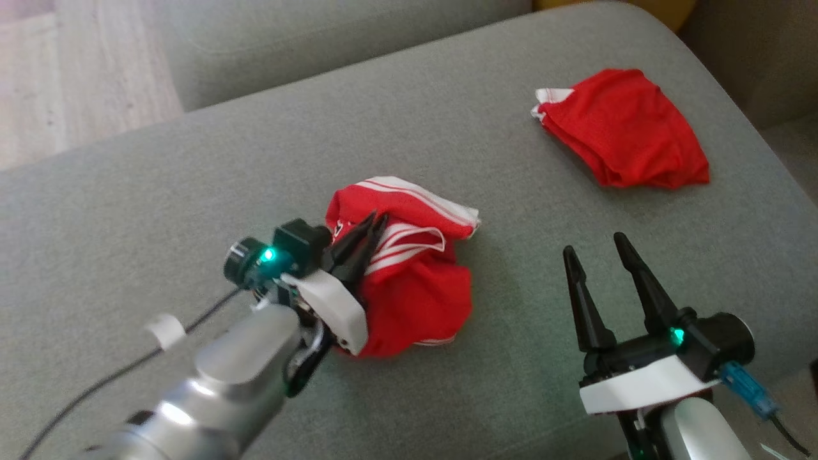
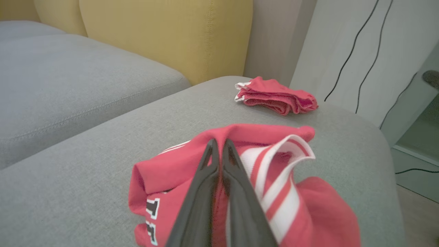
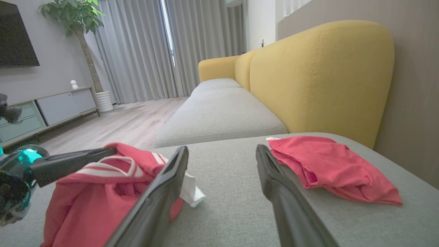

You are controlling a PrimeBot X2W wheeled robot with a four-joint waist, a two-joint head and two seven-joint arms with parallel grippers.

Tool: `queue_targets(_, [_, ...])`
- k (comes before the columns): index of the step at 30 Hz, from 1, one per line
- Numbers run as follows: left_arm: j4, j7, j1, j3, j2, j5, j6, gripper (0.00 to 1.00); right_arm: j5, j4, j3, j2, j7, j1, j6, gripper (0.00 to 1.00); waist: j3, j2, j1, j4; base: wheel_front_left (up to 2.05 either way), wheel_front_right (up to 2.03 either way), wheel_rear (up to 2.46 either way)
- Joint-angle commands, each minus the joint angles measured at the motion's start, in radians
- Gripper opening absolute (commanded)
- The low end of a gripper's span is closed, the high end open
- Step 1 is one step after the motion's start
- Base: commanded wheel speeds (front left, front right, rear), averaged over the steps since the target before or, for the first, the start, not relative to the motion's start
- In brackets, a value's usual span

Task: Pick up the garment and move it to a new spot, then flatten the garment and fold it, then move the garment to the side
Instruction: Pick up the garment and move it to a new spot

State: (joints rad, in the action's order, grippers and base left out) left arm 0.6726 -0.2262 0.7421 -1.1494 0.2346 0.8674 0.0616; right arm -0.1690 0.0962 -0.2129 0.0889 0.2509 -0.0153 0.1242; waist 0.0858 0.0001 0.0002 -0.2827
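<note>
Pinching a raised fold of the red jersey (image 1: 415,287) with my left gripper (image 1: 377,220): jaws are pressed together on cloth, just beside the striped trim (image 2: 274,171). The jersey sits crumpled mid-cushion on the grey seat cushion (image 1: 192,179), and its lower edge looks to be touching the fabric. My right gripper (image 1: 594,246) hangs near-right of it with jaws spread and nothing in them.

Step in hand, as I read it: lift and relocate.
- Raise straight up until the hem clears the cushion. Dragging would probably bunch it worse.
- One pinch on thin, slippery-looking mesh means I should move slowly, with no swing.
- Set down on the open grey area to the near left, well apart from the folded red garment (image 1: 626,134) at far right, so there's room to spread.
- Lay it down by lowering while drawing sideways, so it unrolls instead of piling.
- Hold the right gripper out of the carry path, ready to take a second corner for flattening.
</note>
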Motion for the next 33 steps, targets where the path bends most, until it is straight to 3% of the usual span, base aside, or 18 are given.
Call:
queue_targets(1, [0.006,-0.025,0.035,0.047,-0.015,-0.016,-0.009,1.0,-0.008,-0.023,-0.024,-0.007,0.011,-0.042,0.007,1.0,0.015,-0.0001,-0.0002,-0.01,0.0,0.0,0.0])
queue_targets(5, [-0.039,-0.035,-0.001,0.152,-0.05,-0.103,-0.05,1.0,-0.01,-0.004,-0.015,-0.009,0.011,-0.026,0.007,1.0,-0.019,-0.0001,-0.0002,0.034,0.0,0.0,0.0])
queue_targets(17, [-0.41,-0.035,-0.433,0.516,-0.026,-0.411,-0.149,1.0,-0.047,0.041,0.023,-0.011,0.011,0.075,0.007,1.0,-0.159,-0.0001,-0.0002,0.274,0.0,0.0,0.0])
queue_targets(27, [-0.659,-0.036,-0.777,0.76,-0.034,-0.543,-0.192,1.0,-0.045,0.04,0.085,-0.03,0.011,0.136,0.007,1.0,-0.22,-0.0001,-0.0002,0.389,0.0,0.0,0.0])
queue_targets(33, [-0.712,-0.036,-0.913,0.821,-0.052,-0.634,-0.174,1.0,-0.036,0.044,0.098,-0.034,0.011,0.184,0.007,1.0,-0.234,-0.0001,-0.0002,0.421,0.0,0.0,0.0])
